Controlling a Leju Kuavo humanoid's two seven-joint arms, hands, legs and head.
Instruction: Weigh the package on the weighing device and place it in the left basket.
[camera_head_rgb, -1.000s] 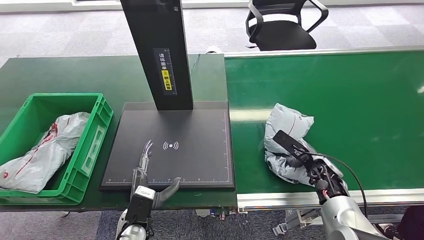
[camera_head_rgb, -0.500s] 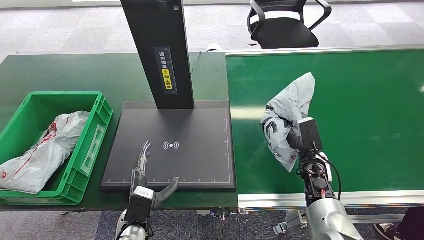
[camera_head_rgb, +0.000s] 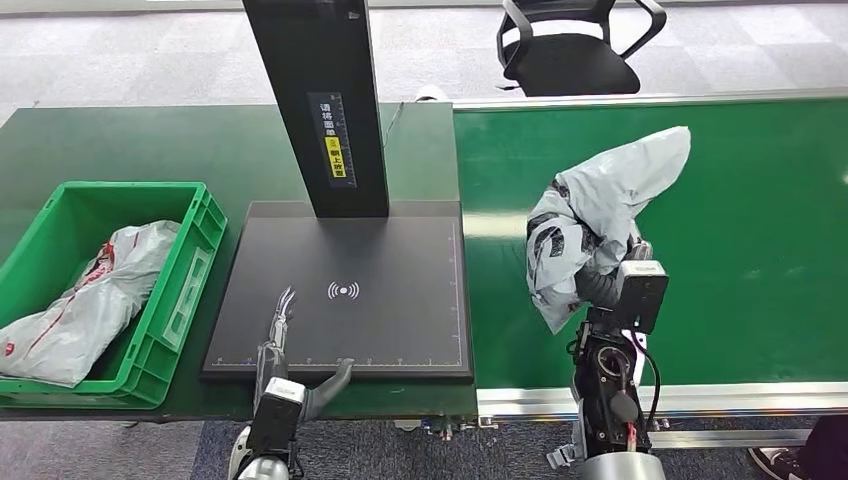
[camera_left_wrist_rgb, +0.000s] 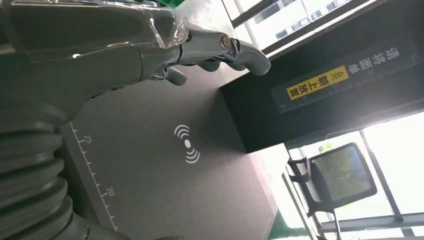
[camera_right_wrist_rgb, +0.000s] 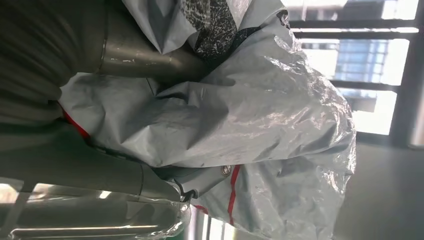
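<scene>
Over the green conveyor belt (camera_head_rgb: 740, 230) the right hand (camera_head_rgb: 600, 285) grips the grey package (camera_head_rgb: 600, 215) aloft, left hand (camera_head_rgb: 285, 345) spread empty; next, probably, carrying it leftward onto the black weighing device (camera_head_rgb: 390, 300).

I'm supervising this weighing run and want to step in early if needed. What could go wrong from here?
1. The right hand holds the grey package by one bunched part; its loose end hangs free and the slick plastic might slip out.
2. On the way to the scale plate, the floppy bag could brush the black post.
3. The left hand rests over the plate's front edge and might disturb the reading.
</scene>
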